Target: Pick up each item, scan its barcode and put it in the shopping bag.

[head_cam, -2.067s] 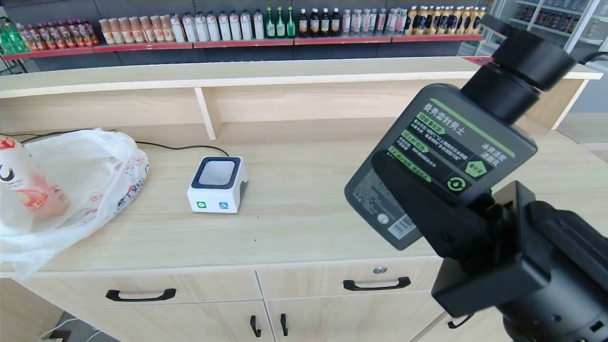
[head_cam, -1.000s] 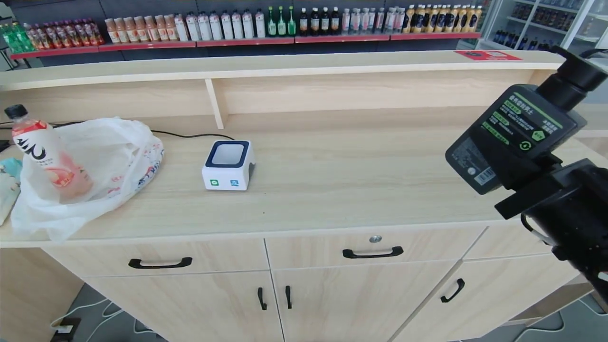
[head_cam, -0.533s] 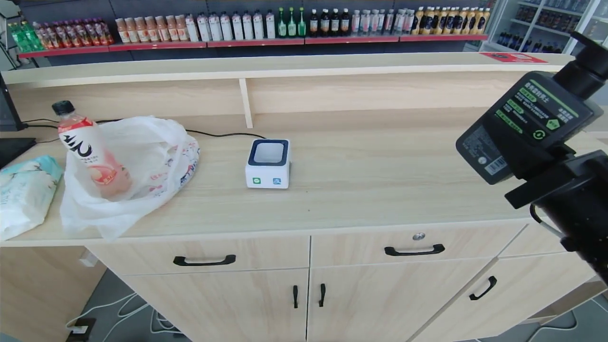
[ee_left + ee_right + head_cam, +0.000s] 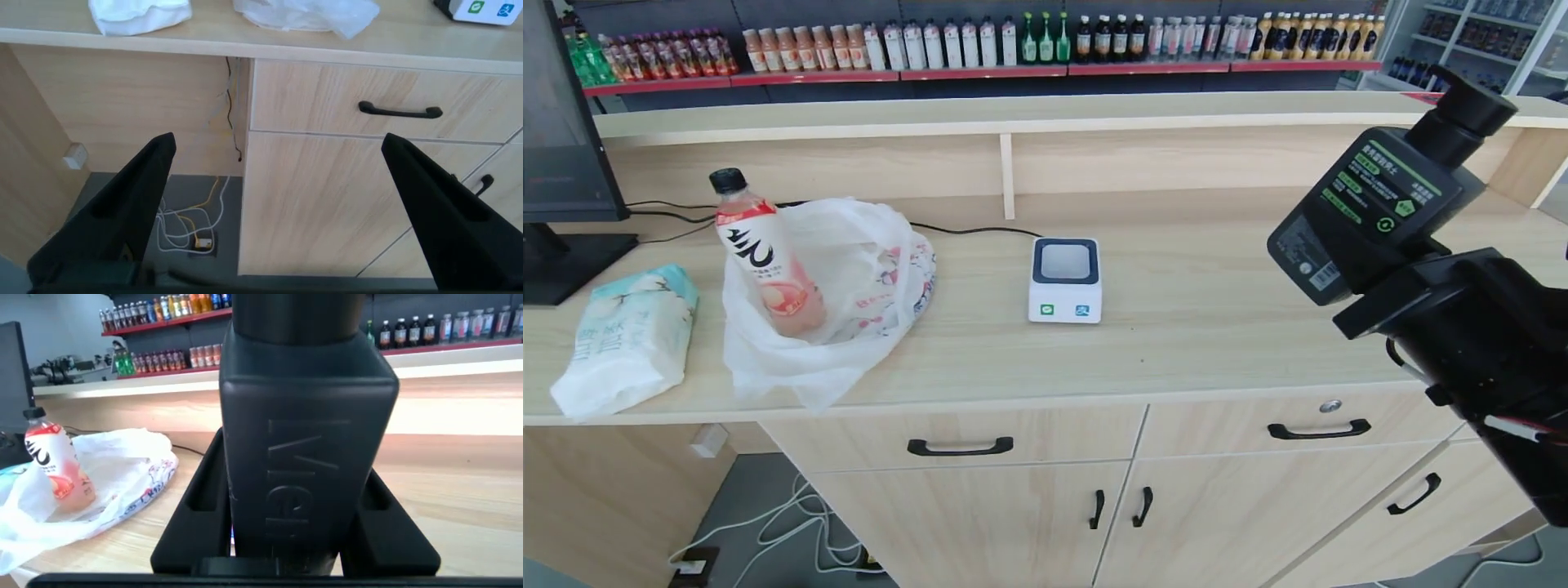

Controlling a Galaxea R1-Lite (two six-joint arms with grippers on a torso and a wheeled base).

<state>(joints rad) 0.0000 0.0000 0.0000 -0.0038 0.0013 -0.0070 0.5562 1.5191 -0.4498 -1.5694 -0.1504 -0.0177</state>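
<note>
A dark grey pump bottle (image 4: 1376, 208) with green label and a barcode near its base is held tilted above the counter's right end, my right gripper (image 4: 1368, 273) shut on its lower half. The right wrist view has the same bottle (image 4: 306, 433) clamped between the gripper's (image 4: 298, 523) black fingers. A white scanner (image 4: 1065, 280) sits mid-counter. To its left the white shopping bag (image 4: 866, 302) lies open with a peach drink bottle (image 4: 764, 257) standing in it. My left gripper (image 4: 278, 220) hangs open below counter height, facing the cabinet front.
A wrapped tissue pack (image 4: 629, 339) lies left of the bag, and a monitor (image 4: 564, 155) stands at the far left. The scanner's cable (image 4: 964, 230) runs along the back wall. Drawer handles (image 4: 400, 110) line the cabinet front. Bare counter lies between scanner and held bottle.
The head camera has pulled back and swung left, bringing the tissue pack and monitor into view. The pump bottle stays in my right gripper, now farther from the camera at the right.
</note>
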